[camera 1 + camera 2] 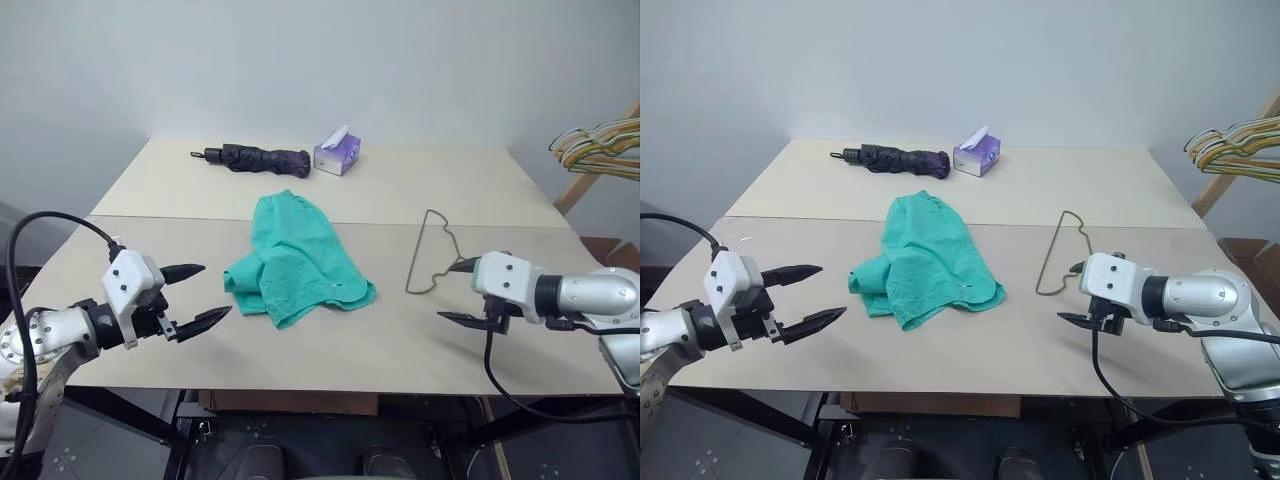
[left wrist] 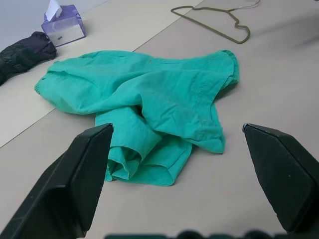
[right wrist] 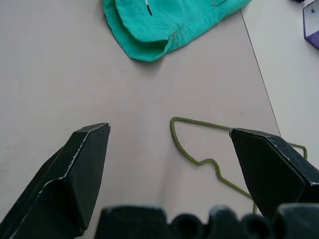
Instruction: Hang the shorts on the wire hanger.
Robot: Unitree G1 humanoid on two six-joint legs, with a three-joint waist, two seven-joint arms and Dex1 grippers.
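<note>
The teal-green shorts (image 1: pixel 295 262) lie crumpled in the middle of the table. To their right the thin olive-grey wire hanger (image 1: pixel 432 252) lies flat on the tabletop. My left gripper (image 1: pixel 198 295) hovers open to the left of the shorts, fingers pointing toward them, nothing between them. My right gripper (image 1: pixel 455 292) is open at the near end of the hanger, just above the table. In the right wrist view the hanger's bent wire (image 3: pixel 199 157) lies between and beyond the open fingers (image 3: pixel 79 174), with the shorts' hem (image 3: pixel 159 30) farther off.
A folded black umbrella (image 1: pixel 255 158) and a purple tissue box (image 1: pixel 337 153) sit at the back of the table. A bunch of coloured hangers (image 1: pixel 600 148) hangs on a wooden stand at the far right. The table's front edge (image 1: pixel 300 388) lies close below both grippers.
</note>
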